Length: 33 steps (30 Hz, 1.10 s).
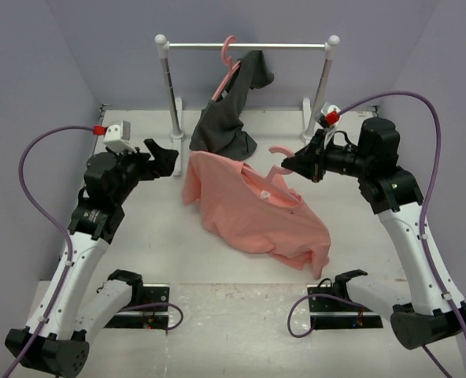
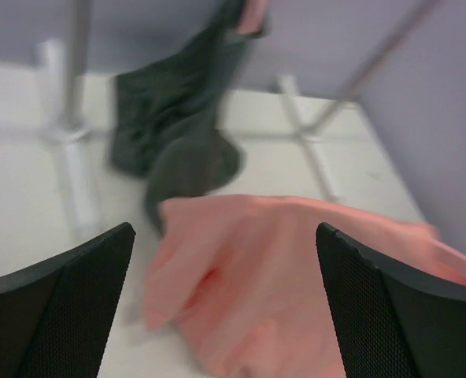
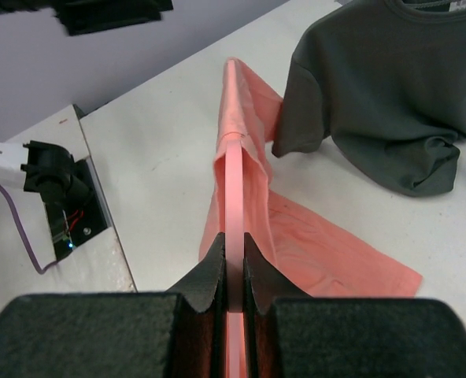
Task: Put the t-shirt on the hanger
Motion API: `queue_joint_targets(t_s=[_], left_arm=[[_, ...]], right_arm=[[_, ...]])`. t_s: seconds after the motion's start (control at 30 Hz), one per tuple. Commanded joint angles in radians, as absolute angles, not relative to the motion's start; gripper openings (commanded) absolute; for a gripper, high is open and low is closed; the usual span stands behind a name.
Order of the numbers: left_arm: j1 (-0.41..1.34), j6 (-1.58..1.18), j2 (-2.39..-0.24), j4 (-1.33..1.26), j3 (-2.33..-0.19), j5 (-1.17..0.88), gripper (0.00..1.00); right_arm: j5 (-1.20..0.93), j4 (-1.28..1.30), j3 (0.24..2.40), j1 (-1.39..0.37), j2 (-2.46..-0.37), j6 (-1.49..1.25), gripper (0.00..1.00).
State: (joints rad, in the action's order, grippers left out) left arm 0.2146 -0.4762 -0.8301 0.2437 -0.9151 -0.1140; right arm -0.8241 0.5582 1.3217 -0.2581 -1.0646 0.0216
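Here, right tool (image 3: 233, 250) clamps hanger (image 3: 233, 185) inside t-shirt (image 1: 257, 214).

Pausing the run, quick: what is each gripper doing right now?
Left gripper: open, holding nothing.
Right gripper: closed on the hanger.

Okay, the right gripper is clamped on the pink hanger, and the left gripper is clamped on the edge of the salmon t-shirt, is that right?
Not quite. The left gripper is open and grips nothing: the left wrist view shows its fingers wide apart, with the t-shirt lying beyond them. The right gripper is indeed clamped on the hanger.
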Motion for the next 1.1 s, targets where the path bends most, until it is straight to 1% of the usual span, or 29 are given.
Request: queue_joint_targets(t_s=[0.0, 0.03, 0.1, 0.17, 0.2, 0.3, 0.37, 0.53, 0.6, 0.67, 0.7, 0.73, 0.77, 0.83, 0.87, 0.93, 0.97, 1.07], left_arm=[[0.243, -0.397, -0.895, -0.065, -1.089, -0.805, 0.94], [0.316, -0.389, -0.969, -0.075, -1.136, -0.933, 0.92], [0.430, -0.283, -1.049, -0.013, -1.202, -0.961, 0.86], [0.503, -0.259, -1.117, -0.002, -1.227, -0.991, 0.76], [0.536, -0.258, -1.149, -0.002, -1.238, -1.005, 0.70], [0.580, -0.248, -1.185, -0.005, -1.259, -1.008, 0.61], [0.601, -0.253, -1.198, -0.019, -1.262, -1.012, 0.53], [0.637, -0.323, -1.237, -0.130, -1.255, -1.054, 0.54], [0.644, -0.339, -1.255, -0.155, -1.253, -1.065, 0.51], [0.646, -0.352, -1.268, -0.170, -1.251, -1.064, 0.41], [0.646, -0.358, -1.280, -0.172, -1.248, -1.062, 0.39], [0.647, -0.362, -1.288, -0.169, -1.246, -1.062, 0.31], [0.646, -0.363, -1.297, -0.169, -1.244, -1.060, 0.31], [0.646, -0.368, -1.325, -0.158, -1.243, -1.064, 0.22], [0.646, -0.368, -1.333, -0.155, -1.243, -1.066, 0.15], [0.647, -0.369, -1.351, -0.154, -1.239, -1.070, 0.04], [0.647, -0.368, -1.358, -0.153, -1.239, -1.074, 0.00], [0.647, -0.367, -1.357, -0.156, -1.244, -1.062, 0.00]], right_arm=[[-0.900, 0.545, 1.416, -0.297, -1.103, 0.020, 0.00], [-0.933, 0.530, 1.428, -0.324, -1.109, 0.029, 0.00], [-0.976, 0.518, 1.446, -0.347, -1.117, 0.043, 0.00], [-1.020, 0.516, 1.473, -0.354, -1.128, 0.056, 0.00], [-1.042, 0.516, 1.486, -0.356, -1.135, 0.063, 0.00], [-1.081, 0.538, 1.536, -0.368, -1.160, 0.075, 0.00], [-1.082, 0.550, 1.557, -0.383, -1.167, 0.078, 0.00], [-1.062, 0.574, 1.580, -0.420, -1.182, 0.095, 0.00], [-1.065, 0.569, 1.577, -0.426, -1.189, 0.090, 0.00], [-1.069, 0.558, 1.574, -0.428, -1.192, 0.081, 0.00], [-1.071, 0.553, 1.572, -0.431, -1.192, 0.077, 0.00], [-1.074, 0.551, 1.577, -0.431, -1.193, 0.075, 0.00], [-1.074, 0.551, 1.578, -0.431, -1.193, 0.075, 0.00], [-1.082, 0.546, 1.584, -0.431, -1.193, 0.071, 0.00], [-1.087, 0.546, 1.589, -0.433, -1.193, 0.071, 0.00], [-1.089, 0.546, 1.593, -0.433, -1.193, 0.070, 0.00], [-1.088, 0.550, 1.594, -0.433, -1.192, 0.072, 0.00], [-1.076, 0.555, 1.587, -0.433, -1.185, 0.081, 0.00]])
